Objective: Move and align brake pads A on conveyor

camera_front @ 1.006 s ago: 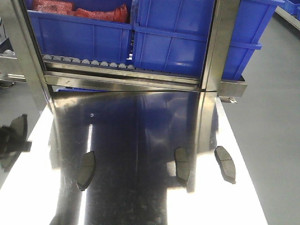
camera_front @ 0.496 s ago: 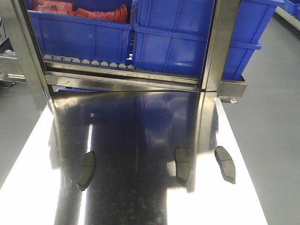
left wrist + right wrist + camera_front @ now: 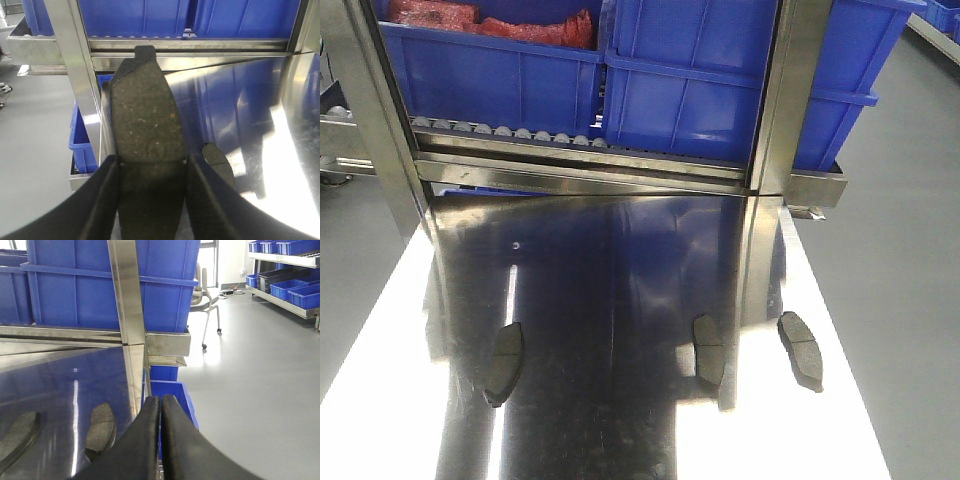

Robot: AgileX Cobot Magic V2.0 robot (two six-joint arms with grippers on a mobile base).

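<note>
Grey-brown curved brake pad (image 3: 145, 115) on dark backing sits clamped across its width in our left gripper (image 3: 152, 161), long axis straight out from the jaws, over the shiny steel table's (image 3: 620, 260) left edge. Left pad (image 3: 504, 360), middle pad (image 3: 708, 350) and right pad (image 3: 801, 350) lie on that table. Right gripper (image 3: 160, 402) is pressed closed, empty, at its right edge. Conveyor partly in view.

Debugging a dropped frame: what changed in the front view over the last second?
A dark shape at the left edge of the shiny steel table, likely the left gripper, went off frame. It now clamps one grey-brown curved brake pad. The three pads on the table stayed put.
</note>
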